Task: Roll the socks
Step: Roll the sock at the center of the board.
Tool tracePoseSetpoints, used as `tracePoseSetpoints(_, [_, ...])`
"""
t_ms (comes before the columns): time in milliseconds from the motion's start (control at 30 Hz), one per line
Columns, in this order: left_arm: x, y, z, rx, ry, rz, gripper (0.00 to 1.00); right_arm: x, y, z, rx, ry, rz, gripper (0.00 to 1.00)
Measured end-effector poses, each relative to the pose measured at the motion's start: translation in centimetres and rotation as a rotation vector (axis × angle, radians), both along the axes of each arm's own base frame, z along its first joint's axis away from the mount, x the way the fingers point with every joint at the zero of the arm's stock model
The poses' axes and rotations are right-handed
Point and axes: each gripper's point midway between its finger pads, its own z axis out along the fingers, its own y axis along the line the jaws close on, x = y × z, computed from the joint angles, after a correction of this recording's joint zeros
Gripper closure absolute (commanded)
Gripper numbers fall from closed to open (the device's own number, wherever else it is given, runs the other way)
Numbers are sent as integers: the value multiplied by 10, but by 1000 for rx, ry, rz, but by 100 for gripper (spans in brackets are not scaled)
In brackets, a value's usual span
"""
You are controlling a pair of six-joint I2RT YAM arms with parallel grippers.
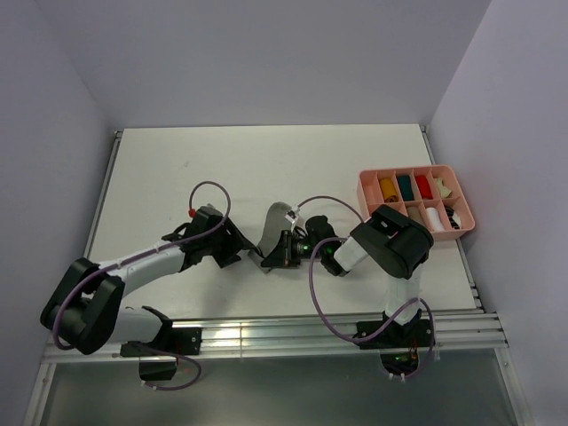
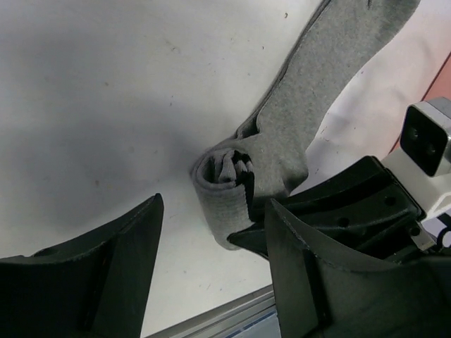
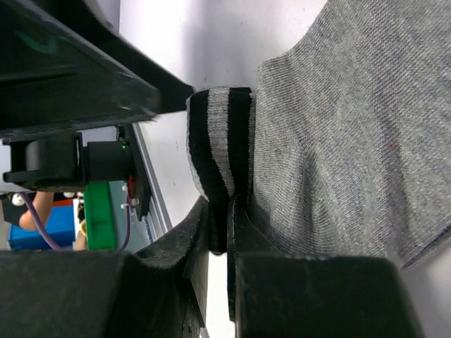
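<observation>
Far and left table [image 1: 204,164] lay open. Near centre was cramped: left gripper [image 2: 211,236] and right gripper [image 3: 227,222] stood nose to nose at the grey sock [image 1: 273,222]. Pink divided tray [image 1: 362,188] blocked the right edge. Walls [image 1: 266,62] boxed three sides.

The top external camera looks down from high above the near edge onto the whole counter [image 1: 266,160], while both wrist cameras face, very close and from opposite sides, the rolled end of the grey sock [image 2: 282,141], seen low-centre overhead.
</observation>
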Motion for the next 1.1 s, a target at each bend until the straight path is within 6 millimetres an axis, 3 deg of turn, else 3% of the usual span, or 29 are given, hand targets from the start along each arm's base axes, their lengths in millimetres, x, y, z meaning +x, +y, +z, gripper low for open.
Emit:
tracePoseSetpoints(200, [-4, -9, -21, 3, 44, -28, 45, -1, 0, 0, 11, 22, 3, 100])
tracePoseSetpoints(333, [-2, -16, -23, -24, 47, -36, 49, -1, -1, -1, 18, 32, 5, 100])
tracePoseSetpoints(500, [0, -22, -28, -42, 53, -50, 70, 0, -1, -1, 24, 36, 8, 100])
tracePoseSetpoints(633, [4, -27, -28, -37, 55, -67, 95, 0, -1, -2, 20, 31, 11, 99])
tracePoseSetpoints(667, [5, -28, -27, -30, 55, -76, 99, 0, -1, -2, 18, 31, 12, 96])
tracePoseSetpoints(933, [15, -27, -21, 137, 106, -108, 100, 11, -7, 2, -56, -44, -15, 62])
tracePoseSetpoints(1100, [36, -22, -15, 314, 111, -106, 100, 22, -22, 9, -186, -159, -85, 53])
